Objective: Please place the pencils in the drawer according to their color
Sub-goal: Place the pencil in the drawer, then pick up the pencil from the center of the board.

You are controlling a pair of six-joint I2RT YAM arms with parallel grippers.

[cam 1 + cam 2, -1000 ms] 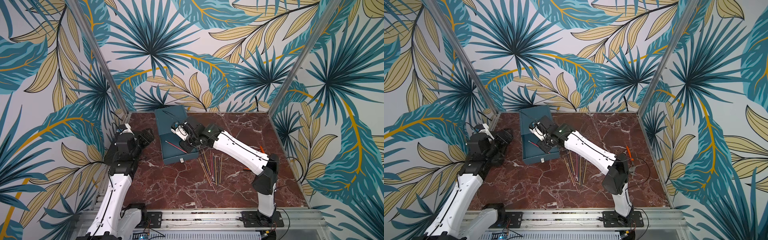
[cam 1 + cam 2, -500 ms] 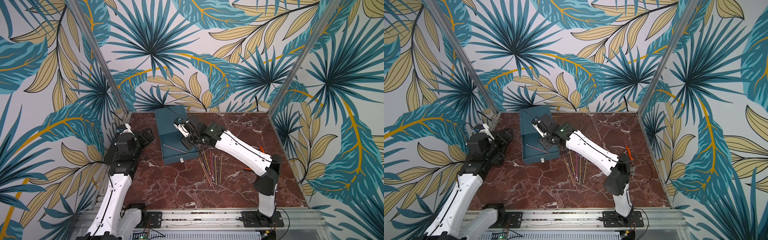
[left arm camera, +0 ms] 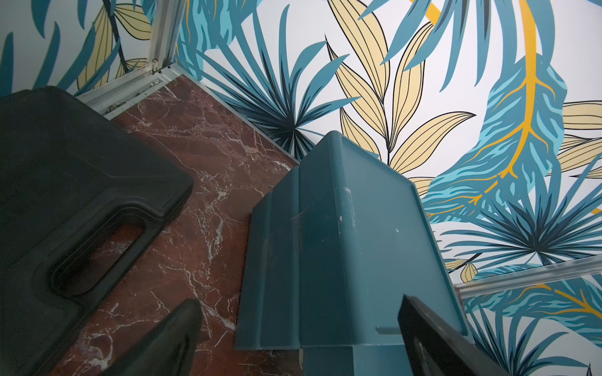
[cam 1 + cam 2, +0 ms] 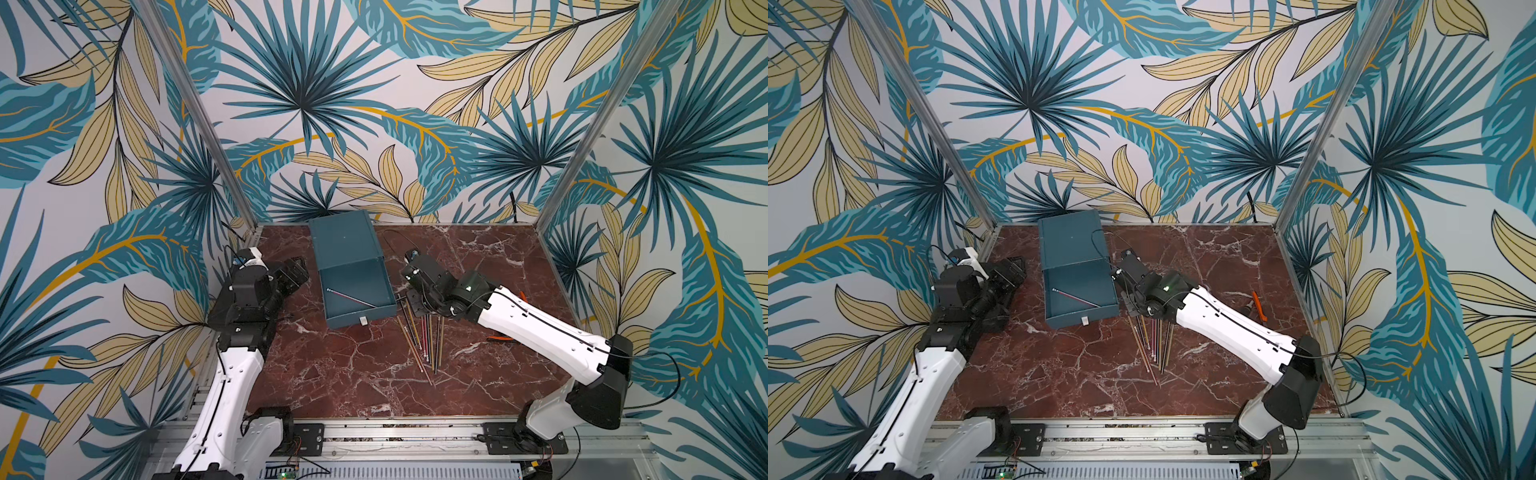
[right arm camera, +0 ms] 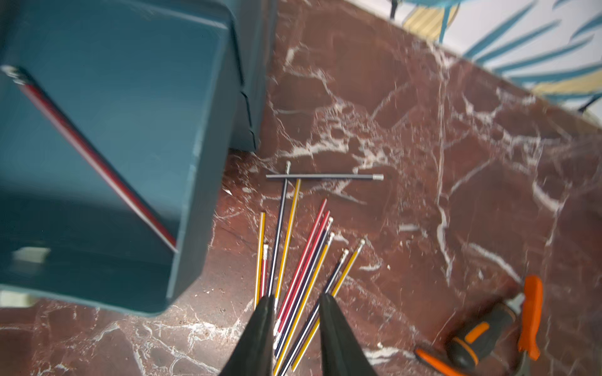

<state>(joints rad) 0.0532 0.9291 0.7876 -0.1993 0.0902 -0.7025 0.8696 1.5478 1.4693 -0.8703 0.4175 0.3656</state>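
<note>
Diagonally | red pencil (image 4: 351,297) across open drawer (image 4: 345,321) floor | silver cap (image 4: 328,290) leftward

a flat black plastic case with a handle slot (image 3: 71,156) lies on the red-brown marble tabletop (image 3: 202,136); orange-handled tools (image 5: 482,338) lie elsewhere on it.

Right hand (image 5: 297,297) swung from drawer (image 4: 357,318) to pencils (image 4: 424,336).

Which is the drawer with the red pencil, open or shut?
Open. In both top views the drawer sits pulled out of the cabinet, one red pencil lying diagonally inside.
</note>
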